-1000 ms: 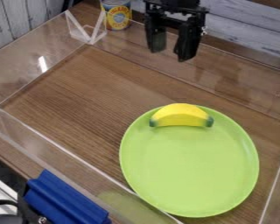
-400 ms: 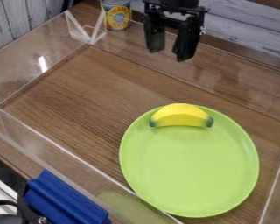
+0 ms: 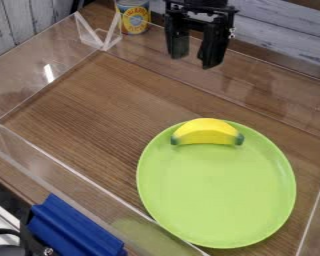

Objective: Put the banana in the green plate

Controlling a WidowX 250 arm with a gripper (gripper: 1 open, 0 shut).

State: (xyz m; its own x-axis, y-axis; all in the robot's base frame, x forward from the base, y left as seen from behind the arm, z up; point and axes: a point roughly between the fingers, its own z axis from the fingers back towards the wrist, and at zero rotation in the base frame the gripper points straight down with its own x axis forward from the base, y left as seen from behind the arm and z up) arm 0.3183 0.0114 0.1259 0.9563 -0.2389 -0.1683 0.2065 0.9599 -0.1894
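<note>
The small yellow banana (image 3: 207, 133) lies inside the large lime-green plate (image 3: 216, 195), near the plate's far rim. The plate rests on the wooden table at the front right. My black gripper (image 3: 195, 50) hangs at the back of the table, well above and behind the plate, far from the banana. Its two fingers stand apart with nothing between them.
Clear plastic walls (image 3: 29, 75) enclose the wooden table surface. A yellow-labelled can (image 3: 133, 17) stands at the back left, just left of the gripper. A blue object (image 3: 69, 235) sits at the front left edge.
</note>
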